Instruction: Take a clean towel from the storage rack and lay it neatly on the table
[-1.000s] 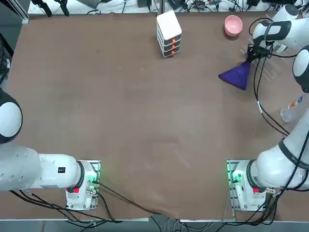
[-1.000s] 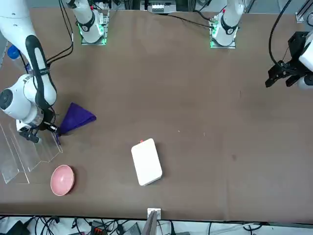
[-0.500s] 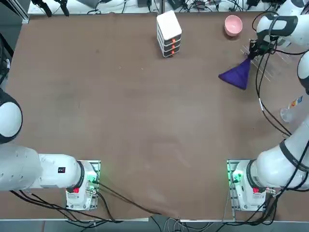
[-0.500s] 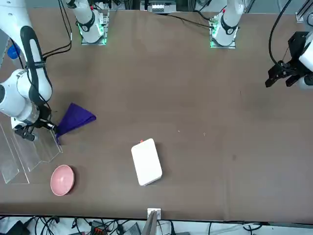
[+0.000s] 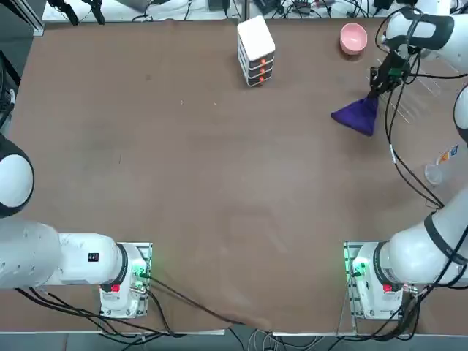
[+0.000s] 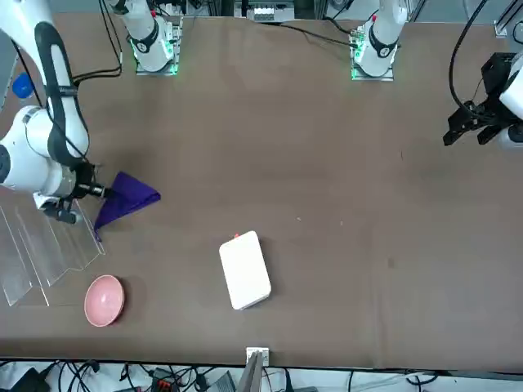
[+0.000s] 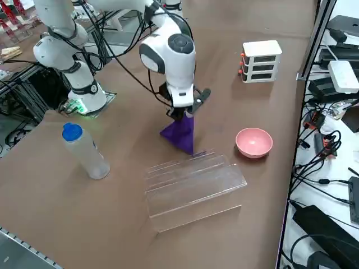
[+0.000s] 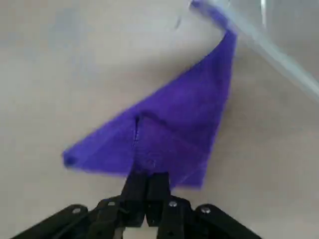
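The dark purple towel [image 5: 357,115] hangs as a triangle, its wide lower edge resting on the brown table [image 5: 219,168] and one corner lifted. My right gripper [image 5: 376,89] is shut on that raised corner, just beside the see-through storage rack [image 5: 411,95]. From the side, the gripper [image 7: 182,115] stands above the towel [image 7: 180,133], with the rack [image 7: 193,185] close in front. In the wrist view the closed fingers [image 8: 146,177] pinch the cloth [image 8: 169,129], whose far tip touches a rack bar [image 8: 269,40]. In the front view the towel [image 6: 124,200] spreads away from the gripper [image 6: 100,193].
A pink bowl [image 5: 353,37] sits at the far edge near the rack. A white stacked box with orange marks [image 5: 256,50] stands at the far middle. A clear bottle with a blue cap [image 7: 84,151] stands at the right edge, on the robot's side of the rack.
The right wrist has swung toward the table's far edge and the held corner has shifted a little away from the rack. The towel's lower edge stays where it was.
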You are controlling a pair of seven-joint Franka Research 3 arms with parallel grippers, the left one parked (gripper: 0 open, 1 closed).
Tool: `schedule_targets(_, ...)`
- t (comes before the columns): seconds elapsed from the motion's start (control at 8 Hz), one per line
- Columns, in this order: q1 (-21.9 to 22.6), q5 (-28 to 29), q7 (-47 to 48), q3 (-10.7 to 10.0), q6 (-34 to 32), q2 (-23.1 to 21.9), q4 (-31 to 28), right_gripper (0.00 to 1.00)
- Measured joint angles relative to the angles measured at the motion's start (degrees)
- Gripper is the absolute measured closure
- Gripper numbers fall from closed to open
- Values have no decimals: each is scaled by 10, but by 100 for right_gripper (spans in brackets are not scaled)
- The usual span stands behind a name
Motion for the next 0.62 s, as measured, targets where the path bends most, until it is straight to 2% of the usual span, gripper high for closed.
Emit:
schedule_targets(0.12, 6, 0, 0, 1, -32, -21, -21, 95)
schedule_targets(0.38, 24, 0, -1, 5, -54, -59, -84, 96)
schedule_targets(0.62, 51, 0, -1, 9, -88, -88, -121, 96)
